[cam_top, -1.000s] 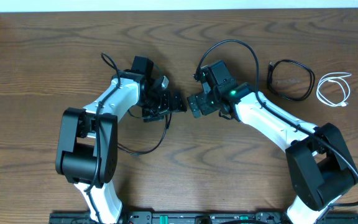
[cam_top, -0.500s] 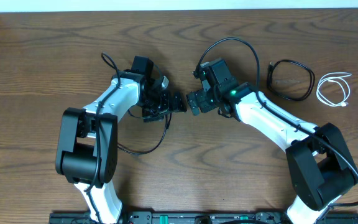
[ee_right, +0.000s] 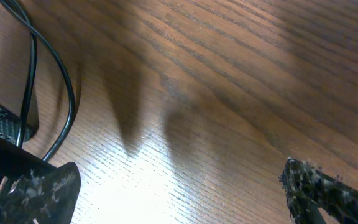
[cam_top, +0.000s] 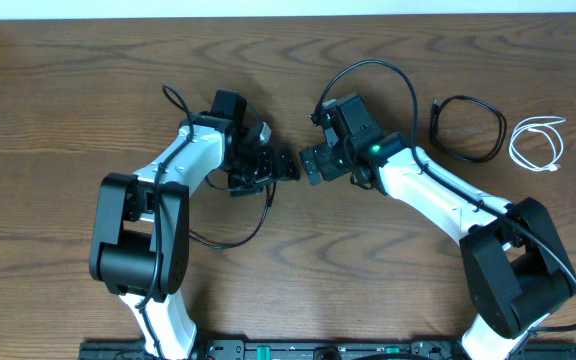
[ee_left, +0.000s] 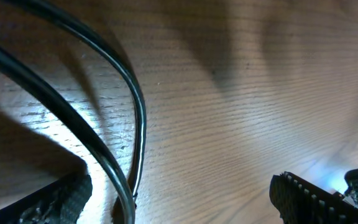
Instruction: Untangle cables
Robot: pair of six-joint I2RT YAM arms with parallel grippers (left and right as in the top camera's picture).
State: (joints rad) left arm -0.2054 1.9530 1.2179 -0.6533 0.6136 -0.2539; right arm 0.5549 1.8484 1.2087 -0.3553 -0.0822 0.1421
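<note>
Cables had not shifted: black cable [cam_top: 468,128] and white cable [cam_top: 536,143] lay apart, left gripper [cam_top: 287,165] and right gripper [cam_top: 312,165] stayed spread and empty, so untangling appeared complete.

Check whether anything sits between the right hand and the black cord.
No loose thing on the table does. The right hand points away from the black cord, so only its own wrist and looped wire lie between them.

Grained wood table [cam_top: 58,90], smooth black cable [cam_top: 503,130], perhaps plastic-sheathed white cable [cam_top: 512,147]
</note>
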